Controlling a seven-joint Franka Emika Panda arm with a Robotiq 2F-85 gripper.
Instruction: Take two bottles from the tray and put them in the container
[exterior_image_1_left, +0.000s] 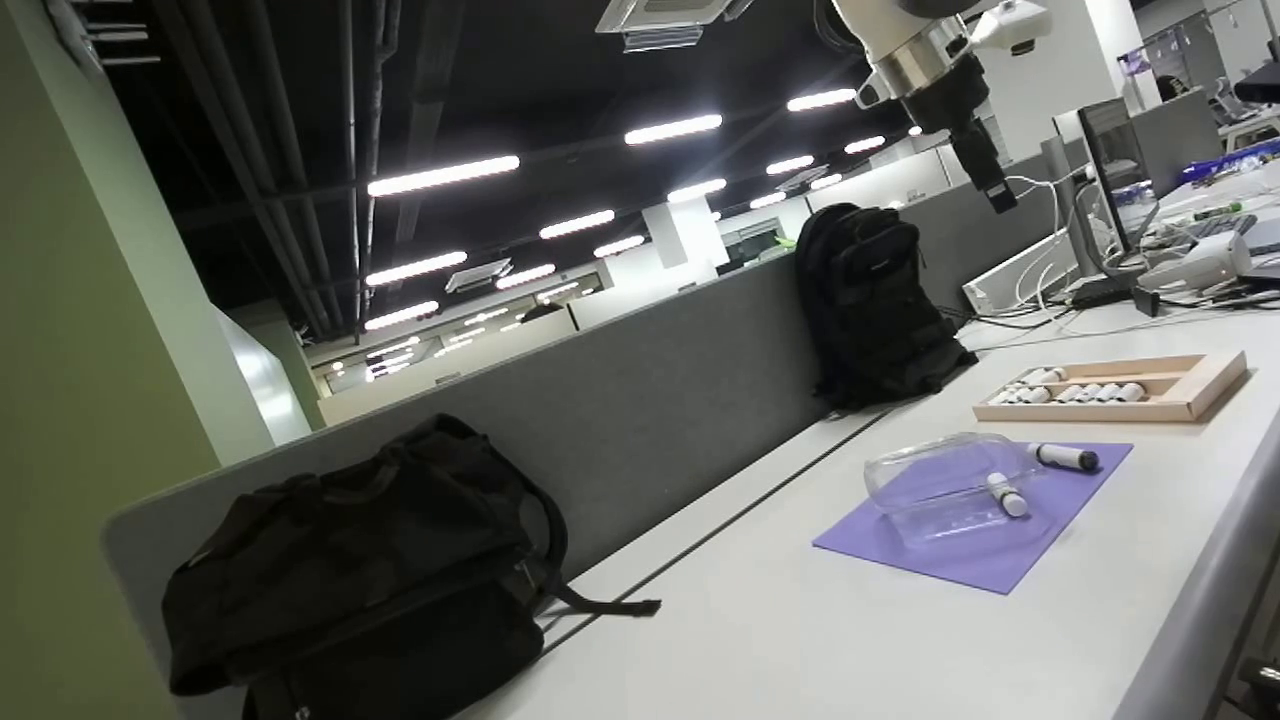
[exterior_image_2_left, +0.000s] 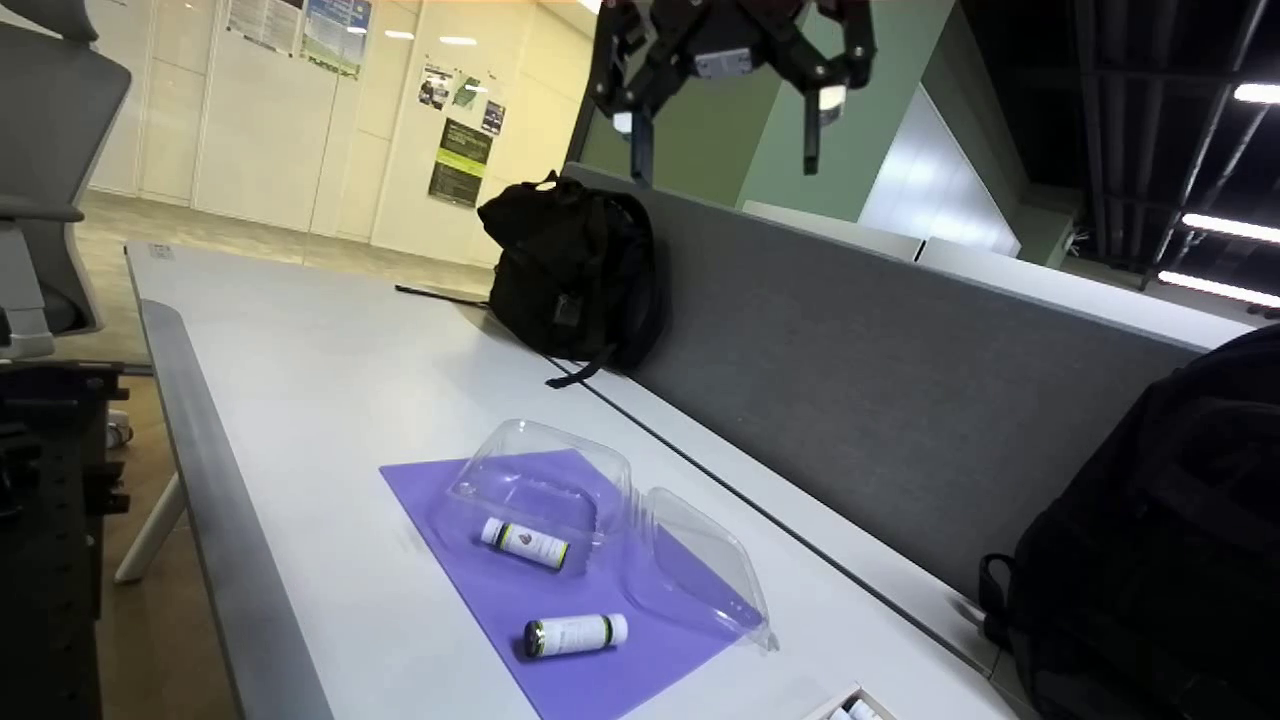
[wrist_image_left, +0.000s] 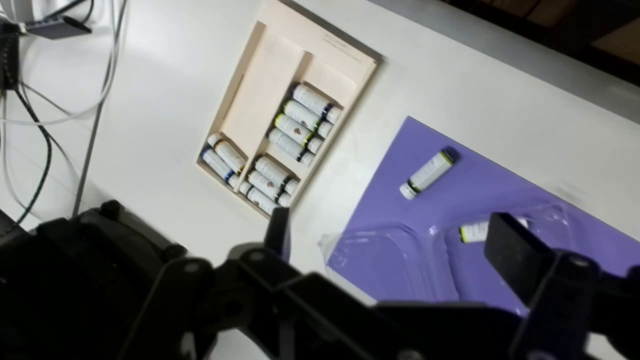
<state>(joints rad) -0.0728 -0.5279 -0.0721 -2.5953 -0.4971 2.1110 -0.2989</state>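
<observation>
Wrist view: with our pincer (wrist_image_left: 389, 231) wide and empty, we'd best descend squarely across the bottle (wrist_image_left: 428, 174) lying beside the container (wrist_image_left: 468, 272).

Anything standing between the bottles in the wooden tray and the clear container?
Nothing tall is visible. In the wrist view, a loose bottle lies on the purple mat near the direct route from the tray, and the open lid of the container sits on its tray side. Both look low; a lifted carry would likely clear them.
</observation>
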